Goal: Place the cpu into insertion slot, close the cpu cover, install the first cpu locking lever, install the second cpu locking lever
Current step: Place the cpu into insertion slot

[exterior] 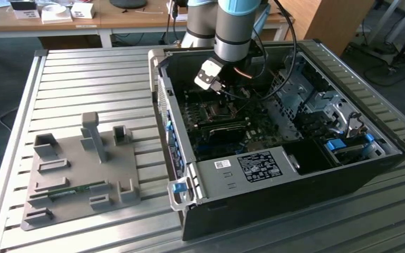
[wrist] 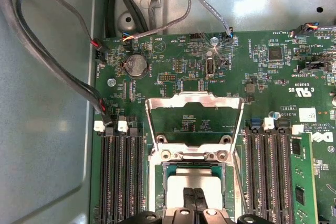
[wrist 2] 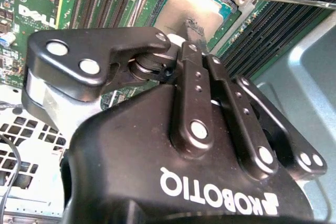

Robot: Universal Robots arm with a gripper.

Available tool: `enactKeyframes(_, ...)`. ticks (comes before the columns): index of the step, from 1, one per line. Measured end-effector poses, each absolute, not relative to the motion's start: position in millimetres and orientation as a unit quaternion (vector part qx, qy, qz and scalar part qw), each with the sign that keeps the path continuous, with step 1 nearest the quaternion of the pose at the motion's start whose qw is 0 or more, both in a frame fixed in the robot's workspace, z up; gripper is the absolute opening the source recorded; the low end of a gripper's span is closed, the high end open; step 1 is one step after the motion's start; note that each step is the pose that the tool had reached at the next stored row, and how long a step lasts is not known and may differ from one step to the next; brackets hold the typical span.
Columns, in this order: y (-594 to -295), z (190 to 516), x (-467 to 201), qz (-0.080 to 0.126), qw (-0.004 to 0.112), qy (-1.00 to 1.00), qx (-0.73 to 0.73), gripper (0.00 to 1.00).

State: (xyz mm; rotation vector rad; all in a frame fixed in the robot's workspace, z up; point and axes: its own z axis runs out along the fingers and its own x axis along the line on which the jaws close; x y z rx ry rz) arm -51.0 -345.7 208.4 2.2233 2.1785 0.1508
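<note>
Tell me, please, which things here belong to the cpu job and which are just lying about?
Belonging to the job: cpu, opened cpu cover, gripper resting on the cpu.
Just lying about: grey fixture plate, coin battery, memory slots.

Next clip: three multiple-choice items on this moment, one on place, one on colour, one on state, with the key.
1. Where is the cpu? A. On the grey fixture plate. B. In the socket on the motherboard. C. On the table.
2. What colour is the motherboard? A. Blue. B. Black. C. Green.
3. How is the cpu cover? A. Open, swung off the cpu. B. Shut over the cpu. C. Taken away.
Key: 1 B, its silvery top lies in the socket at the gripper tips; 2 C, green in both wrist views; 3 A, bare board shows through its window.
</note>
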Motion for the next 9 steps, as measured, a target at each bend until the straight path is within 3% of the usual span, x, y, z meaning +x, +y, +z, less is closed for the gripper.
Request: enactKeyframes(9, -345.6, 208.2, -51.0, 0.041, 0.005, 0.699, 0.714, 0.11)
